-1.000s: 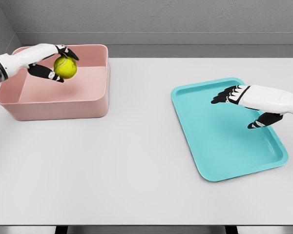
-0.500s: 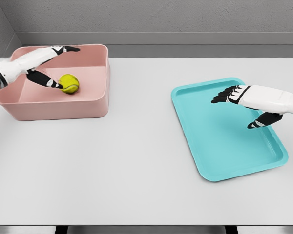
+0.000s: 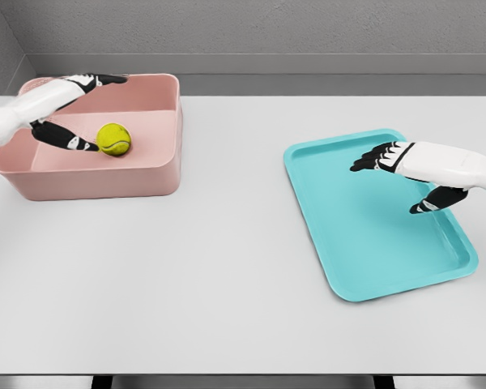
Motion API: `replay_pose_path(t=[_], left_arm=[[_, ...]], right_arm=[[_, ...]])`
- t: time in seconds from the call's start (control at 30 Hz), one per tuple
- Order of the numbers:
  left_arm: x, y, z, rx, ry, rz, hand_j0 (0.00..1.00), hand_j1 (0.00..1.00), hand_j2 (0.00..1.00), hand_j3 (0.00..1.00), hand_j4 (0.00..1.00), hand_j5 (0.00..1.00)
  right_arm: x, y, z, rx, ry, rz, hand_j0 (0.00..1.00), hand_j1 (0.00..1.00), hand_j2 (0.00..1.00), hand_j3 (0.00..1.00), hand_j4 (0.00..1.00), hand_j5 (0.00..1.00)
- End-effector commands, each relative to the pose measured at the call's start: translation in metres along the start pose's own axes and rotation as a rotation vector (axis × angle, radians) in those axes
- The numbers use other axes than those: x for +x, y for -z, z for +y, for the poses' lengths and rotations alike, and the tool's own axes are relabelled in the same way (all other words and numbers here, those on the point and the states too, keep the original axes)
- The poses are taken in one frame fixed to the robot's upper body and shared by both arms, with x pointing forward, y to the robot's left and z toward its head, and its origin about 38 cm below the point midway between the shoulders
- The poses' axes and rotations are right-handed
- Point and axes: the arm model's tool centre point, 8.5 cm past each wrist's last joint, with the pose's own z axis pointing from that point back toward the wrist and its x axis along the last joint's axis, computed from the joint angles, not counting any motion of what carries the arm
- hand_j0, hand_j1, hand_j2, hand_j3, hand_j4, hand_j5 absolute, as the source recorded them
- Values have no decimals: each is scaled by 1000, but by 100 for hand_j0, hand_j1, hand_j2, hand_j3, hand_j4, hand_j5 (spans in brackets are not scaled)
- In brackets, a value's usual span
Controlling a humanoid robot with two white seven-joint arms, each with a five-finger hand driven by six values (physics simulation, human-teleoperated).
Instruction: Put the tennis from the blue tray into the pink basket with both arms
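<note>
The yellow-green tennis ball (image 3: 113, 138) lies on the floor of the pink basket (image 3: 146, 174) at the table's far left. My left hand (image 3: 85, 109) hovers over the basket's left half with fingers spread, its thumb just left of the ball and holding nothing. The blue tray (image 3: 364, 243) sits on the right with nothing lying on it. Above the tray's upper right part my right hand (image 3: 389, 180) stays open, fingers pointing left.
The white table (image 3: 227, 267) stretches between basket and tray. A grey wall runs behind the table's far edge.
A second ago my left hand held the ball above the basket. It let go, the ball dropped to the basket floor, and the hand has drawn back to the left. The right hand stayed still.
</note>
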Motion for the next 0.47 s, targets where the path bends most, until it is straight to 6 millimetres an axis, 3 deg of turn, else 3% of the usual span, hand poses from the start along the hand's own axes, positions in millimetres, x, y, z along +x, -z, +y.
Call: replay_pose_path(t=[0.0,0.2,0.43], left_arm=[[15,-13,24,22,38,-31,100,100,100,100,100,100],[25,-44,35,75,54,-33,100,100,100,100,100,100],[24,-47,27,60,44,-25,100,100,100,100,100,100]], right_arm=[[0,1,0,-6,7,-3,100,100,100,100,100,100],[0,1,-1,-7,5,-2,100,100,100,100,100,100],[0,1,-1,-7,5,-2,100,100,100,100,100,100]])
